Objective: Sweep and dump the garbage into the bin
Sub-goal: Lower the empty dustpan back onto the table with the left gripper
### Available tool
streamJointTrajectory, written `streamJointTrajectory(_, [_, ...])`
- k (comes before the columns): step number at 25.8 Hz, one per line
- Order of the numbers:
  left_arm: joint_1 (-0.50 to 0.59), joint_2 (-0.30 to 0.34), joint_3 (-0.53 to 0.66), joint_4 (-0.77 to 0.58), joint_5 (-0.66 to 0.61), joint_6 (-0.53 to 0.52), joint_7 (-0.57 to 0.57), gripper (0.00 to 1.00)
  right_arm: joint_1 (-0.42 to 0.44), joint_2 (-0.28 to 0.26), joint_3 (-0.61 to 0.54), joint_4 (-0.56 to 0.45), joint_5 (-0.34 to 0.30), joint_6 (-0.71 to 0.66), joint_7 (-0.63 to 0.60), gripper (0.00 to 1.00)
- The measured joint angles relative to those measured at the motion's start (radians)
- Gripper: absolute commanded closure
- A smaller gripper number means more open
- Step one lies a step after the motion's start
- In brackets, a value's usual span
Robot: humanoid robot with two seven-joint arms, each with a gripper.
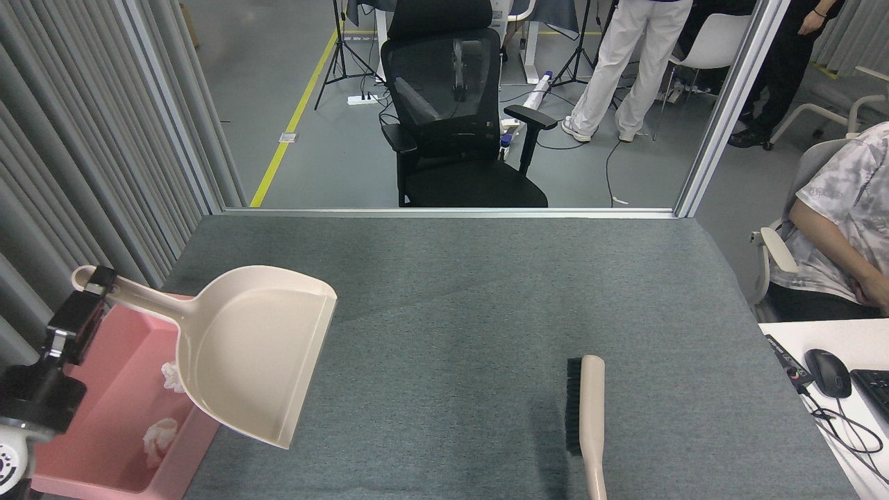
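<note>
The surface [444,292] in front of me is covered edge to edge in grey felt-like cloth, with a silver rail along its far side at twelve o'clock. At about eight o'clock the pink bin [118,389] rests on its near-left corner, partly overhanging the left edge, with two crumpled white balls of garbage [158,439] inside it. At roughly five o'clock a beige-handled brush [590,423] stands over the cloth with its black bristles facing left; whether it touches the cloth I cannot tell.
</note>
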Motion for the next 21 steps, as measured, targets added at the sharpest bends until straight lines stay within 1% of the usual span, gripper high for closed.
streamJointTrajectory(5, [0.002,-0.106,-0.068,0.007,-0.069,0.006,0.003,1.00,0.001,-0.031,-0.076,-0.007,-0.004,-0.028,0.014,1.00])
streamJointTrajectory(11, [0.025,-0.265,-0.145,0.032,-0.203,0.039,0.006,1.00,0.001,-0.042,-0.155,-0.007,-0.006,-0.079,0.022,1.00])
streamJointTrajectory(16, [0.057,-0.405,-0.169,0.039,-0.319,0.104,0.028,1.00,0.002,-0.041,-0.174,-0.001,-0.007,-0.098,0.027,1.00])
streamJointTrajectory(21, [0.073,-0.502,-0.167,0.060,-0.494,0.163,0.070,1.00,0.003,-0.037,-0.175,0.000,-0.007,-0.107,0.045,1.00])
